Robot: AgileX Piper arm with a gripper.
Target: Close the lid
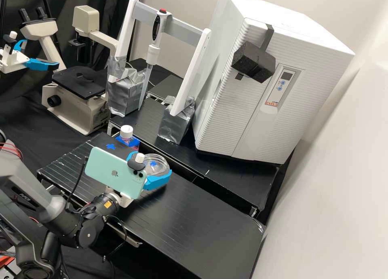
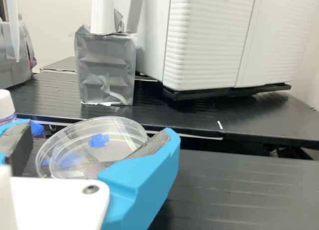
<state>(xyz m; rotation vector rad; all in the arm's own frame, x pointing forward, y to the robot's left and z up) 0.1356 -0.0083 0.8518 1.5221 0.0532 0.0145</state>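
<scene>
Fingers [image 2: 142,172] wide apart around clear lid [image 2: 119,124] and dish [image 1: 157,162], contact unclear | lid at surface's [image 1: 194,218] far edge, seating uncertain; centre, lower level, press lightly lest rims catch | capped bottle [image 1: 127,137] just left | white cabinet [image 1: 258,97] far right, microscope [image 1: 79,85] far left

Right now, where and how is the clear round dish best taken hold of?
I'd grip the dish by opposite sides of its round wall, with the hand coming in low and level from the arm's side. It is shallow, and its broad, flat shape offers little to pinch from above.
</scene>
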